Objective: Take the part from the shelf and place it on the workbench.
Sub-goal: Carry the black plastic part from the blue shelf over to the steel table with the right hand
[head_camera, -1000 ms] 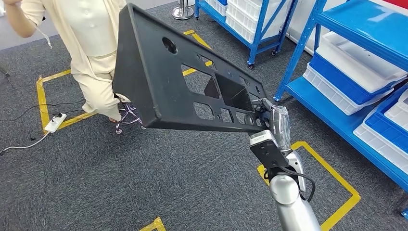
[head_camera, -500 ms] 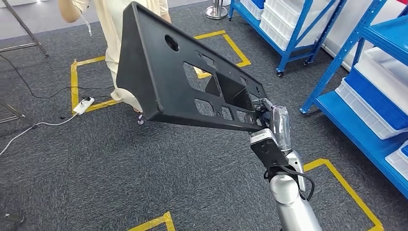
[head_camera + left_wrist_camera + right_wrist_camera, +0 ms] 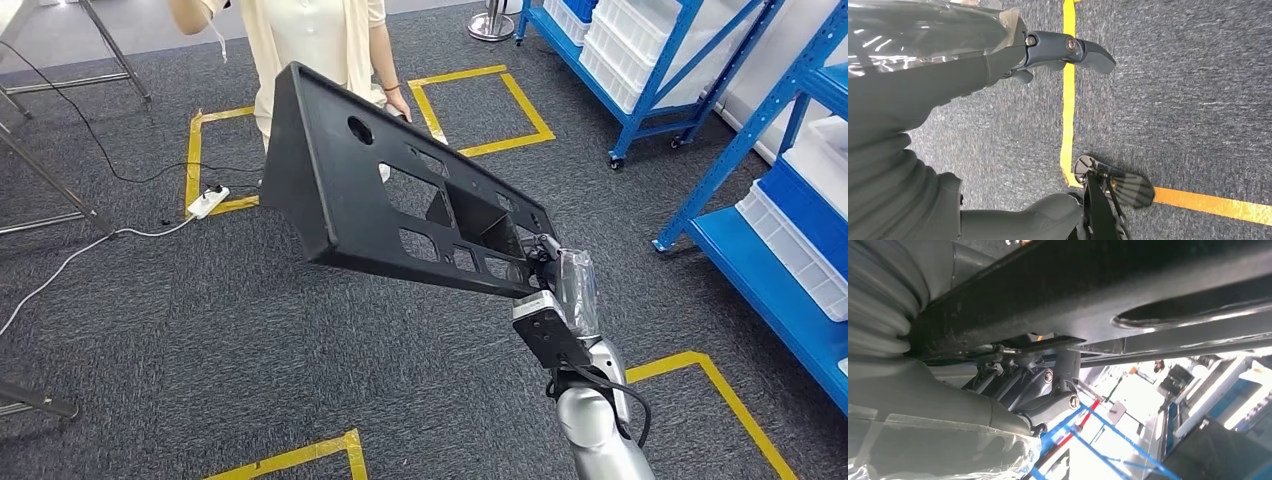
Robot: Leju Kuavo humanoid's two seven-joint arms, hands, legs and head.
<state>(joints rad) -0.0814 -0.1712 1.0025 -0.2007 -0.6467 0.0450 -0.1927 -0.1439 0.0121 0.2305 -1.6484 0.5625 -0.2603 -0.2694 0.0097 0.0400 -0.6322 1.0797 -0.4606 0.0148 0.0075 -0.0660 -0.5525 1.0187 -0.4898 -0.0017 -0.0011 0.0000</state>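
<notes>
Big black part (image 3: 400, 205) off the shelf, up in the frame's middle, gripped at its lower right end by the right hand (image 3: 548, 262). Left hand (image 3: 1068, 52) empty, fingers loose. Workbench drop left.

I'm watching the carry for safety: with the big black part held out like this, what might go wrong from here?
1. The right hand grips the black part at one end only, so the long overhang may lever it loose.
2. A person sits just beyond the part's far end; a turn might swing it into them.
3. A power strip and its cable lie on the carpet ahead, a possible trip hazard.
</notes>
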